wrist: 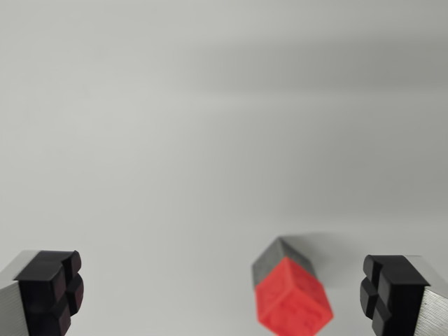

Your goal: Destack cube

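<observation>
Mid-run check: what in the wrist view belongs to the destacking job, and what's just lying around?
Job:
- red cube, stacked on the grey cube
- grey cube under it
- hand, jaws open, holding nothing

Lying about:
- nothing else, only the plain white surface

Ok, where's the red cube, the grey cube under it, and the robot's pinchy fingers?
red cube (292,302), wrist view, on its front face.
grey cube (271,260), wrist view, on its visible side, behind the red one.
fingers (50,290), wrist view, on the black pads at the view's left and right.

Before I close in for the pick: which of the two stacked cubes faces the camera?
The red cube; it shows nearest the lens, with the grey cube behind it, farther away.
</observation>
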Robot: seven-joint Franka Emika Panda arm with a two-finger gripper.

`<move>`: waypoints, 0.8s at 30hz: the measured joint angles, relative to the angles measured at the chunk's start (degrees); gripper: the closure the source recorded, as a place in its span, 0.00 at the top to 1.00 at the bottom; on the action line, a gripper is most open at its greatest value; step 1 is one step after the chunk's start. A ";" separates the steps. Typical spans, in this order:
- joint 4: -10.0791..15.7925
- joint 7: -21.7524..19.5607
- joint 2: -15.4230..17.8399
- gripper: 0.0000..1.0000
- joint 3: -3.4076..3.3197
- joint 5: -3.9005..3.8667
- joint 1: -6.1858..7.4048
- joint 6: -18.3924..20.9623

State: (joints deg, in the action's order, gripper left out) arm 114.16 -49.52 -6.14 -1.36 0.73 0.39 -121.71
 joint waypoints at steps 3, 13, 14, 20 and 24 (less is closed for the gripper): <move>1.31 -0.83 0.50 1.00 -0.14 0.00 0.00 -0.76; 5.87 -3.82 2.19 1.00 -0.63 -0.01 0.00 -3.45; 6.41 -4.20 2.36 1.00 -0.69 -0.02 0.00 -3.79; 9.55 -6.37 3.45 1.00 -1.04 -0.06 -0.02 -5.72; 11.99 -8.01 4.26 1.00 -1.31 -0.10 -0.07 -7.29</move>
State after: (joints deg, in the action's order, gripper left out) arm 126.15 -57.53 -1.88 -2.67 0.63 0.32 -129.01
